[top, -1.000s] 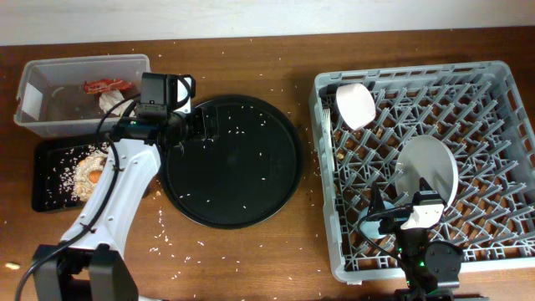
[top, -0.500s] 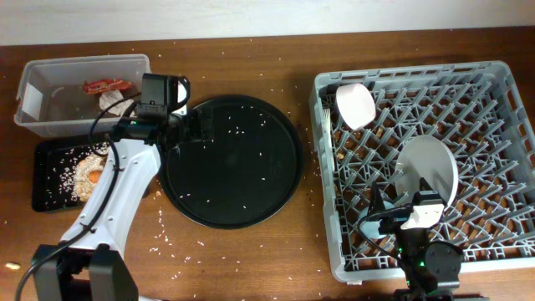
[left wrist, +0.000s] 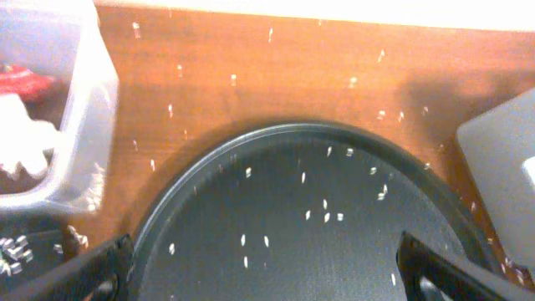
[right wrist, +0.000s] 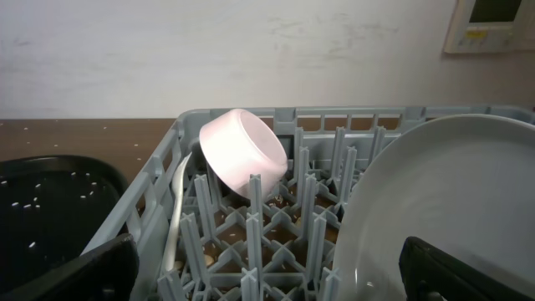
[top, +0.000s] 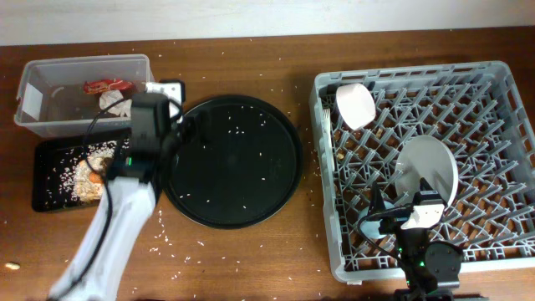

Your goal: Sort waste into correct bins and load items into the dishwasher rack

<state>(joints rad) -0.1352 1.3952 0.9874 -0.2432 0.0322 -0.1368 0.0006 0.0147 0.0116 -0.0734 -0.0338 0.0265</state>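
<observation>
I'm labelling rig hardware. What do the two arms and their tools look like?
The left arm has white links, black joint housings, a looping black cable and a small green light. The right arm is black with a white block. The left tool and right tool have black fingers.

Tub (top: 84, 60) behind flat tray (top: 48, 159) at left, round tray (top: 242, 184) mid-table, rack (top: 418, 73) at right with bowl (top: 355, 104) and plate (top: 428, 167) inside.

1 rack (top: 493, 125), 1 plate (top: 428, 167), 1 bowl (top: 355, 104)
</observation>
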